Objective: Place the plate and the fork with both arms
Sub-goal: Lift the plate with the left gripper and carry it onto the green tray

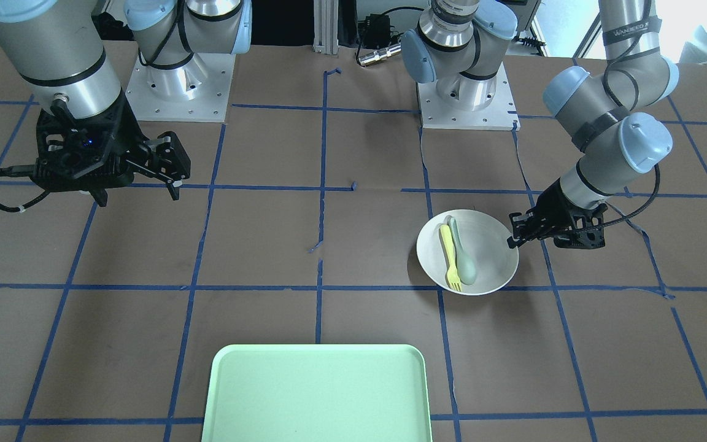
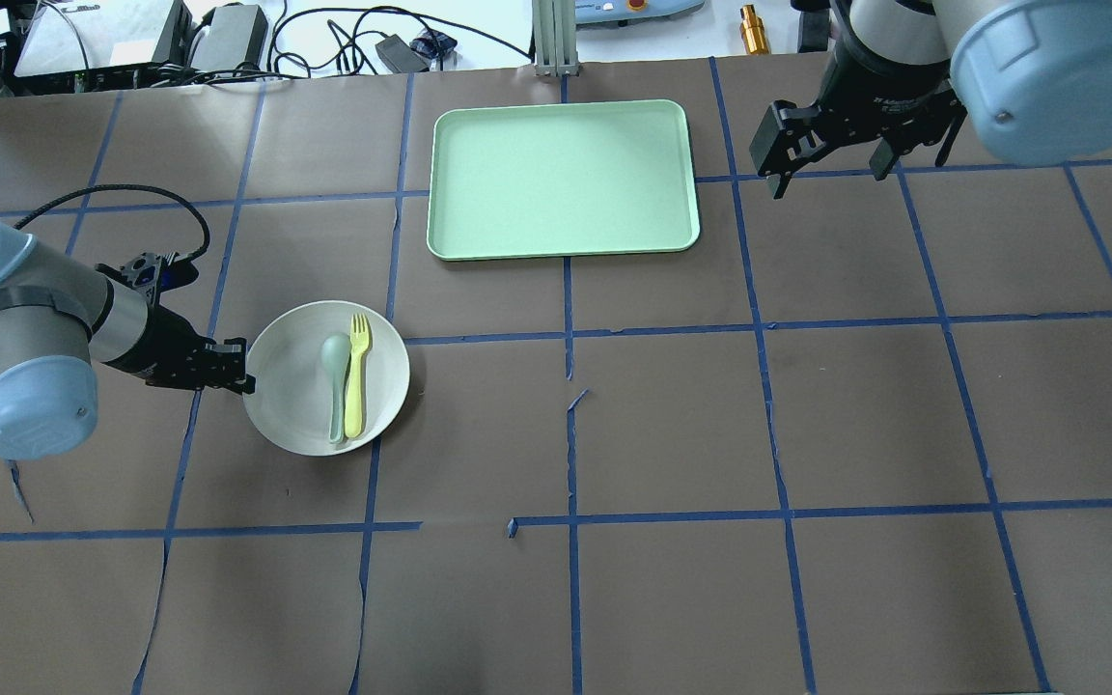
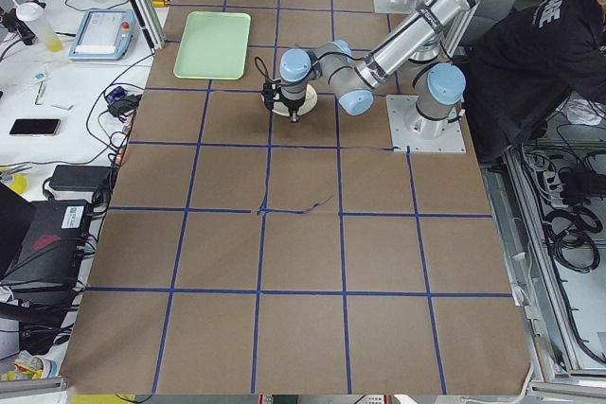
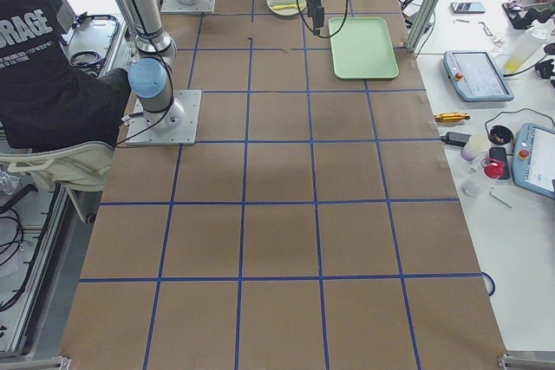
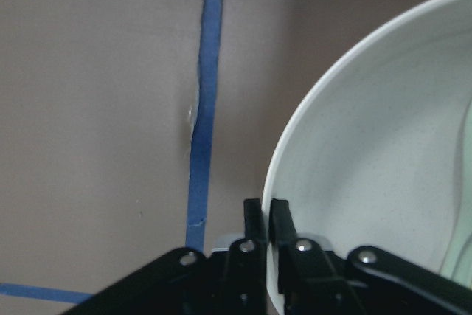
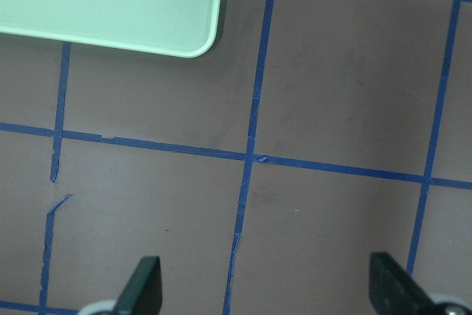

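At the overhead view's left, the left gripper (image 2: 245,378) has its fingers (image 5: 254,220) nearly together, pinching the left rim of the plate (image 2: 288,410), which is held up above the brown table (image 2: 672,425). On the plate lie a spoon (image 2: 334,386) and, just beside it on the right, the fork (image 2: 357,376). The fork's long axis runs away from the robot, tines toward the far edge. Farther back and to the right sits the tray (image 2: 561,179), apart from the plate. Beyond the tray's right edge the right gripper (image 2: 826,172) hangs above the table, fingers spread wide, holding nothing. White lettering on it is too small to read. An operator's (image 4: 52,67) black shirt shows "ORAGE".
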Controlling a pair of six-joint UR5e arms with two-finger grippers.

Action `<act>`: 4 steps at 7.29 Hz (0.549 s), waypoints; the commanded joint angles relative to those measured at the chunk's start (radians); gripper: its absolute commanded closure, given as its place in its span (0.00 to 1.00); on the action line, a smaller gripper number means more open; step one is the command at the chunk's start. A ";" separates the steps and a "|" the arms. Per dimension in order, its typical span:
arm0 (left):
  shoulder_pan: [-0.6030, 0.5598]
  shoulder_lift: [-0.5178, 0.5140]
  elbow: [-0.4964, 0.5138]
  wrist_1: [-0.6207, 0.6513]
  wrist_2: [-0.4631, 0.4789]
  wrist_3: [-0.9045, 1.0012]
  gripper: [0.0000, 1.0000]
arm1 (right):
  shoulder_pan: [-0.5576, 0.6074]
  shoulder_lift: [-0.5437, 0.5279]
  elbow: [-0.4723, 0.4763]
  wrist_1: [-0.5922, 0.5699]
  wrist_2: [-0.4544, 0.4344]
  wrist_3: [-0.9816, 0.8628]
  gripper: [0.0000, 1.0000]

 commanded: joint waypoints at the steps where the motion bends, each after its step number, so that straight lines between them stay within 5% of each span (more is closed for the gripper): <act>1: -0.060 -0.053 0.152 -0.122 -0.119 -0.004 1.00 | 0.000 0.000 0.000 0.000 0.000 0.000 0.00; 4: -0.192 -0.242 0.497 -0.331 -0.119 -0.018 1.00 | 0.000 0.003 0.000 0.000 0.002 0.000 0.00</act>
